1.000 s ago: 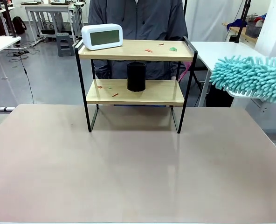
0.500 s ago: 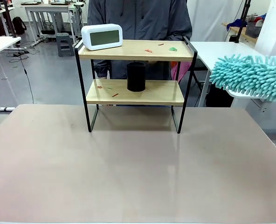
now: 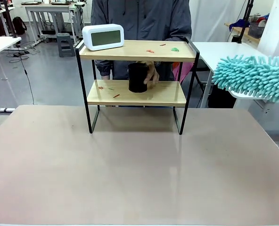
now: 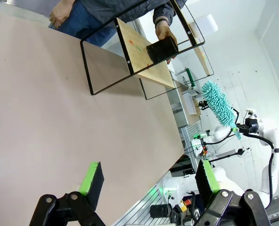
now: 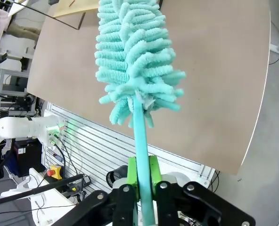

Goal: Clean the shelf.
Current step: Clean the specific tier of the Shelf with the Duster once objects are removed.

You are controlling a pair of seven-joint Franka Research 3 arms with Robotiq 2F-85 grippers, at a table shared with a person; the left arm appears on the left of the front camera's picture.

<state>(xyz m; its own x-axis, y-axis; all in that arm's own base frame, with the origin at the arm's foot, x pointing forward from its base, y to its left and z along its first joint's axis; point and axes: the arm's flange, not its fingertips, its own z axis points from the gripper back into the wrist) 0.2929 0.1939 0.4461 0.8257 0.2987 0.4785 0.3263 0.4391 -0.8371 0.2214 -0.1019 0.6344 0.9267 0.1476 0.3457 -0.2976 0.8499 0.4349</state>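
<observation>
The shelf (image 3: 163, 94) stands on the table (image 3: 130, 169) near the middle of its far edge, with its long axis parallel to that edge. The right tool (image 5: 143, 172) is clamped on the handle of a teal duster (image 3: 252, 77). The duster head hangs beyond the table's right edge, about level with the upper board, its tip pointing left toward the shelf's right end. The left tool (image 4: 149, 176) is spread wide and empty, well apart from the shelf. Scraps (image 3: 150, 51) lie on both boards. A clock (image 3: 103, 36) occupies the upper board's left end. A person's hand (image 3: 152, 74) grips the black cylinder (image 3: 137, 77) on the lower board. Judgement: the right arm is nearer, and the sweep should run leftward along the boards.
</observation>
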